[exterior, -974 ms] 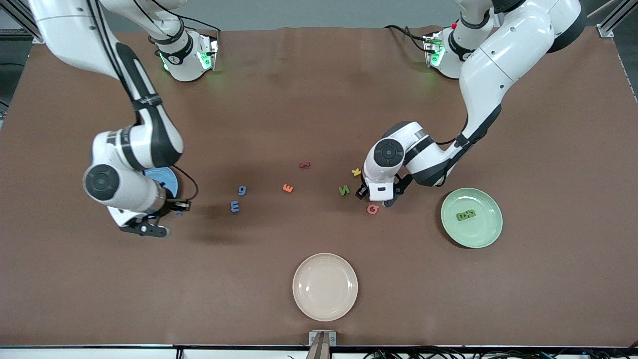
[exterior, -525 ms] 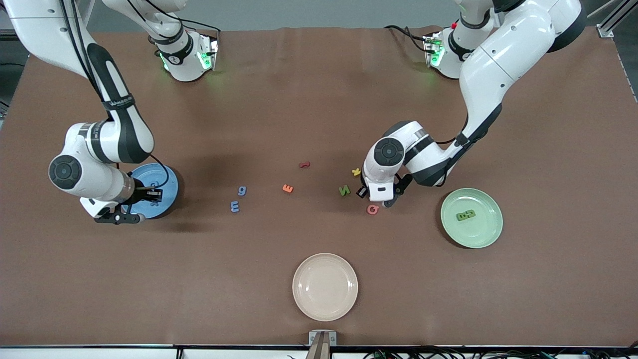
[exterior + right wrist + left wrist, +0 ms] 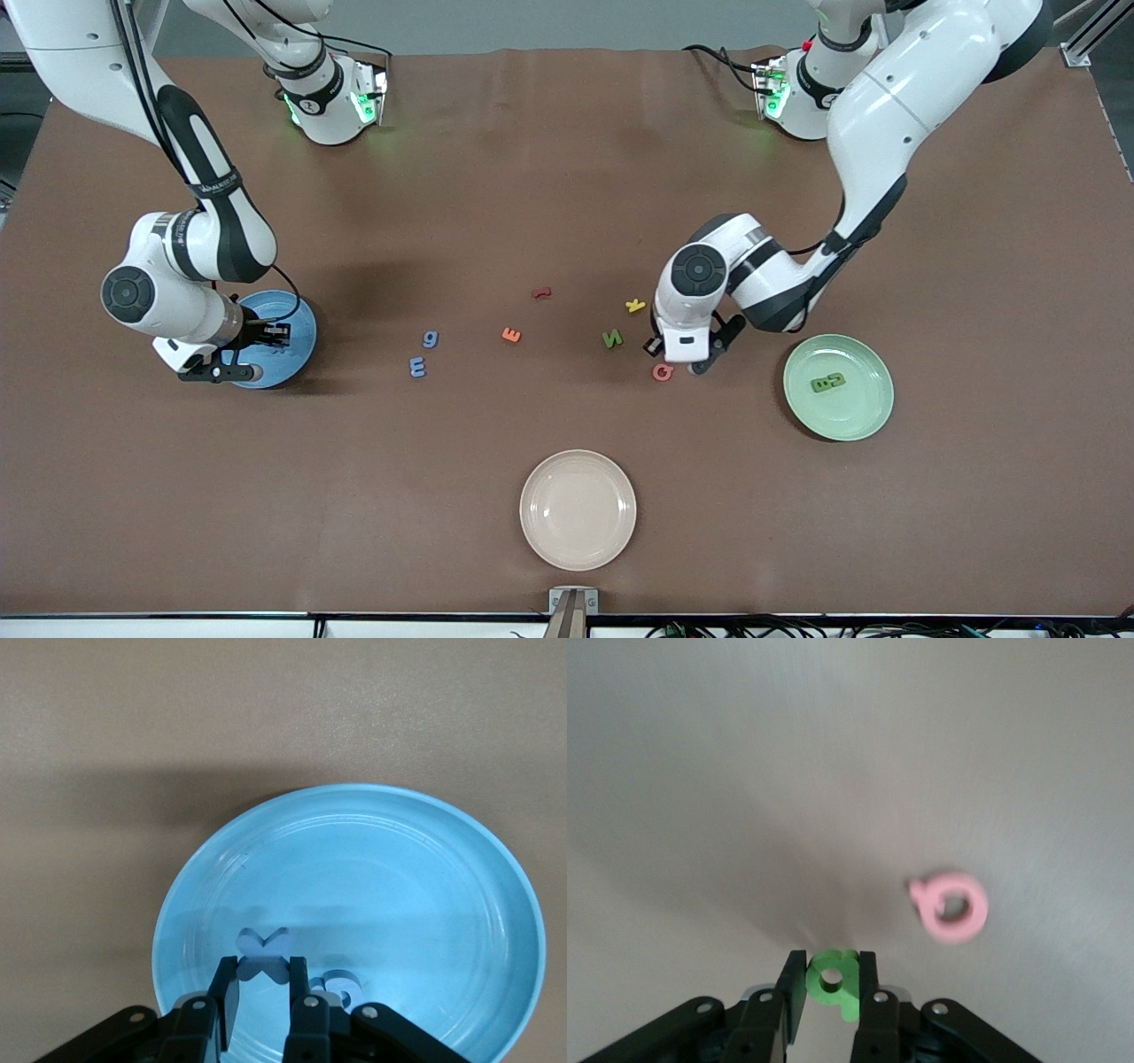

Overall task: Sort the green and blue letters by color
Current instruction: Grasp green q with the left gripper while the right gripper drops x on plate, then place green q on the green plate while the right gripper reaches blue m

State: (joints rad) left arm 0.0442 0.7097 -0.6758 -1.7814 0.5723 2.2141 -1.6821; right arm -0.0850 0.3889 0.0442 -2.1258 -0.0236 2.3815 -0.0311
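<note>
Your left gripper (image 3: pixel 830 985) is pinching a green letter (image 3: pixel 835 979), the pink round letter (image 3: pixel 951 907) on the table just past its fingertips. Your right gripper (image 3: pixel 263 985) is clamped on a blue plus-shaped letter (image 3: pixel 264 962) over the blue plate (image 3: pixel 425 859); another blue letter (image 3: pixel 340 986) lies in the plate beside it.

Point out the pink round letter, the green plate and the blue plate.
pink round letter (image 3: pixel 951 907): left wrist view, on its ring.
green plate (image 3: pixel 864 418): front view, on its bare rim.
blue plate (image 3: pixel 416 877): right wrist view, on its bare floor.
</note>
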